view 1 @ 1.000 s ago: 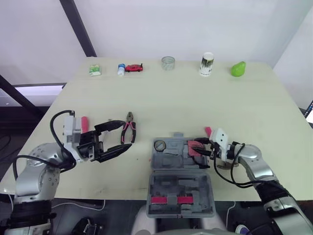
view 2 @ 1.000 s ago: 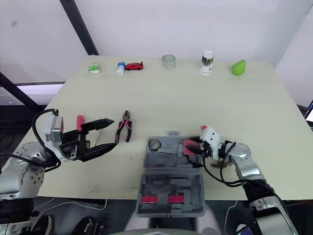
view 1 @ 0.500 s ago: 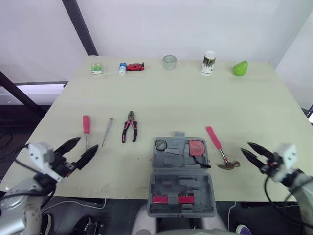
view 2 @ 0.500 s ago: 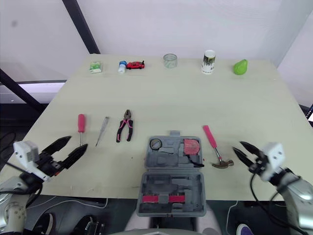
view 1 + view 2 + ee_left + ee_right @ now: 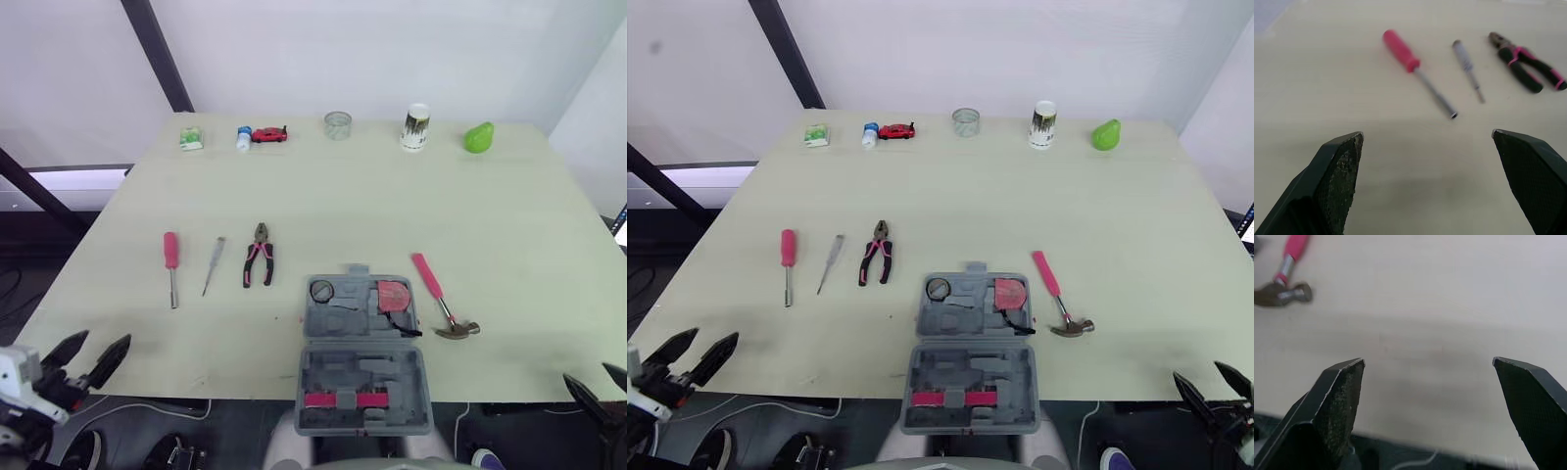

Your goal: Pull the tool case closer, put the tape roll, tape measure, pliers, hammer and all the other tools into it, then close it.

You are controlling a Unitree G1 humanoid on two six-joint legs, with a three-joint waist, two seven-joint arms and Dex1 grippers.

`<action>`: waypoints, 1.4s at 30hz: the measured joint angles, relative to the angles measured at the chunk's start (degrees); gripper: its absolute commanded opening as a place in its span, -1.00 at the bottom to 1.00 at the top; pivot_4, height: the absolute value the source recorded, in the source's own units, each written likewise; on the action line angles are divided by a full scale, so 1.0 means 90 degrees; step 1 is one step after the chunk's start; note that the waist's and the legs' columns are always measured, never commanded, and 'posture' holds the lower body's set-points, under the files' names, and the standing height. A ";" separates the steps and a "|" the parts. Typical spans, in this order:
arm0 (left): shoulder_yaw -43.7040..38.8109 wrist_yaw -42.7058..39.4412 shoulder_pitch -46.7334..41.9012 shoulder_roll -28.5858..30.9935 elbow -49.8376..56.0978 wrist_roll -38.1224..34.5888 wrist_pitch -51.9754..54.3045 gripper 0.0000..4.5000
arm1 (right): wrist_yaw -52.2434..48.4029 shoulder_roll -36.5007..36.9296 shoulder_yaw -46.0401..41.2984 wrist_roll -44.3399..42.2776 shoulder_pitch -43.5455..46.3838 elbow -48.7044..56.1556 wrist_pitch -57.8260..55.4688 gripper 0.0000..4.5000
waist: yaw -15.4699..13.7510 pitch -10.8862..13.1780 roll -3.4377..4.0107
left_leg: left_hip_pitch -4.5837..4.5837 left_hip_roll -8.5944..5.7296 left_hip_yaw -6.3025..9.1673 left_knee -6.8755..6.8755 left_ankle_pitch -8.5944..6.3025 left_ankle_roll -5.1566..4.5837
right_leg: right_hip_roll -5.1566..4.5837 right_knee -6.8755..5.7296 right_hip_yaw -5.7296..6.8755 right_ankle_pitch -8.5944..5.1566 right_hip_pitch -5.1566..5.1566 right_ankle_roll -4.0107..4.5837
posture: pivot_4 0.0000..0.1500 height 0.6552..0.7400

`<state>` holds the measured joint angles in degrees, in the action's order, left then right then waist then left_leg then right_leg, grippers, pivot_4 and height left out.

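Looking down from the head, the open tool case (image 5: pixel 362 348) sits at the table's (image 5: pixel 392 196) near edge, hammer (image 5: pixel 436 294) just right of it; left wrist shows the left gripper (image 5: pixel 1426 133) gaping empty toward the pliers (image 5: pixel 1525 66), right wrist the right gripper (image 5: pixel 1428 361) likewise, not yet straddling the hammer handle.

Tools beside an open case on a pale wooden table (image 5: pixel 343 206).
The grey plastic tool case (image 5: pixel 323 377) sits at the near edge, a pink-handled hammer (image 5: pixel 438 297) just right of it; leftward lie black-and-pink pliers (image 5: pixel 259 264), a thin metal bit (image 5: pixel 213 265), then a pink-handled screwdriver (image 5: pixel 171 269).
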<state>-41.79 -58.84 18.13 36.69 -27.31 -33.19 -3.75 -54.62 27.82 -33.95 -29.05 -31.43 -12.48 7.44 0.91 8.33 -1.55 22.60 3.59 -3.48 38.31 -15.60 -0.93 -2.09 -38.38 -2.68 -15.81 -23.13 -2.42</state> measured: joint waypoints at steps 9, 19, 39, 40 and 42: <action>0.0511 0.0371 -0.0256 -0.0266 0.1716 -0.0086 0.0540 1.00 | -0.0391 0.0291 0.0132 -0.0403 -0.0080 0.1404 -0.0429 0.97 | -0.0031 -0.0014 0.0001 | 0.0000 0.0005 0.0002 0.0000 0.0000 0.0001 | -0.0012 -0.0001 0.0004 0.0003 0.0002 0.0003 | 1.00 1.00; 0.1862 0.2576 -0.1282 -0.0988 0.3746 0.0214 0.2083 1.00 | -0.0348 0.1227 0.1575 -0.1020 0.1650 0.3882 -0.2069 0.97 | -0.0021 -0.0013 0.0002 | 0.0001 -0.0029 0.0009 0.0007 0.0001 -0.0001 | 0.0008 -0.0003 -0.0003 0.0023 0.0006 -0.0025 | 1.00 1.00; 0.3837 0.5591 -0.4031 -0.2117 0.2206 0.2716 0.2955 1.00 | -0.0796 0.1361 0.3448 -0.0426 0.4428 0.3235 -0.2534 0.97 | -0.0100 -0.0010 -0.0009 | 0.0032 -0.0045 0.0072 0.0013 0.0003 0.0001 | 0.0015 -0.0001 0.0040 0.0025 0.0012 -0.0029 | 1.00 1.00; 0.3845 0.5608 -0.4117 -0.2150 0.2118 0.2746 0.2975 1.00 | -0.0808 0.1350 0.3470 -0.0413 0.4483 0.3231 -0.2533 0.97 | -0.0104 -0.0010 -0.0009 | 0.0032 -0.0046 0.0073 0.0014 0.0003 0.0001 | 0.0016 -0.0001 0.0041 0.0025 0.0012 -0.0029 | 1.00 1.00; 0.3854 0.5633 -0.4278 -0.2252 0.1999 0.2780 0.3048 1.00 | -0.0816 0.1318 0.3489 -0.0399 0.4570 0.3231 -0.2530 0.97 | -0.0108 -0.0010 -0.0009 | 0.0032 -0.0046 0.0072 0.0014 0.0003 0.0001 | 0.0015 -0.0002 0.0040 0.0025 0.0012 -0.0029 | 1.00 1.00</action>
<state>-7.11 -8.14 -20.36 16.42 -9.32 -8.18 23.68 -61.97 39.68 -2.55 -32.64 9.70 16.60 -15.33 -0.06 8.24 -1.63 22.89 3.18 -2.83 38.44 -15.58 -0.92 -1.95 -38.39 -2.31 -15.58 -23.02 -2.68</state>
